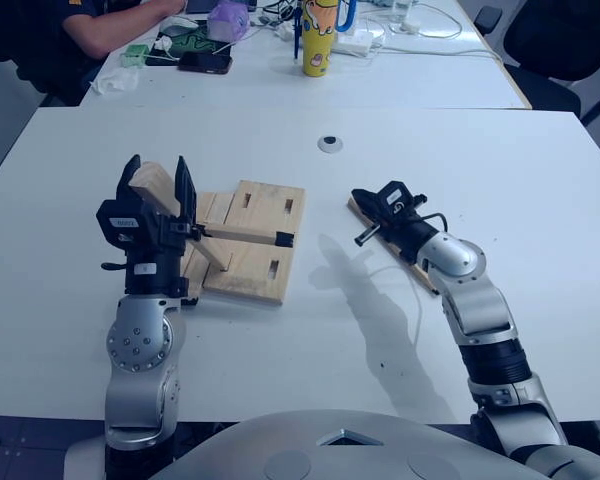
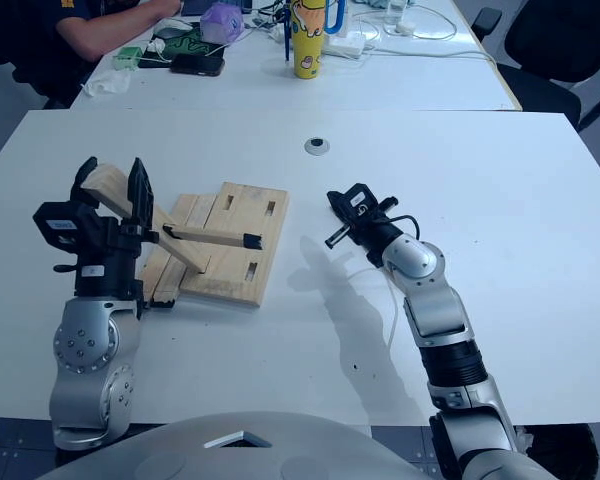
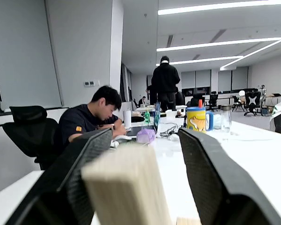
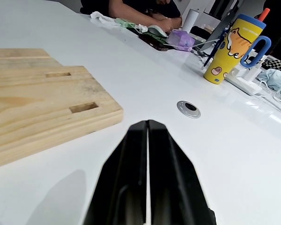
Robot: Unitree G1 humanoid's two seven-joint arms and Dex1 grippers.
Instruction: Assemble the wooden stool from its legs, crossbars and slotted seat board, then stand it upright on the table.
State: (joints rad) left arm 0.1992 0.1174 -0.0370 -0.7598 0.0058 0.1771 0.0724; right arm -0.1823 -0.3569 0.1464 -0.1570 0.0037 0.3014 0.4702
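My left gripper (image 1: 158, 170) is raised at the left of the table, part open around the upper end of a wooden leg (image 1: 156, 188). The leg slants down toward the slotted seat board (image 1: 258, 245), and a crossbar (image 1: 245, 236) sticks out from it over the board. In the left wrist view the leg's end (image 3: 126, 187) sits between the two black fingers (image 3: 79, 164). Right of the board, my right gripper (image 1: 360, 196) is shut and holds nothing. It lies low over a thin wooden strip (image 1: 420, 272) on the table.
More wooden pieces (image 1: 195, 268) lie beside the board's left edge. A round grommet (image 1: 329, 144) is set in the table beyond the board. On the far table are a yellow cup (image 1: 319, 40), a phone (image 1: 204, 62), cables and a seated person.
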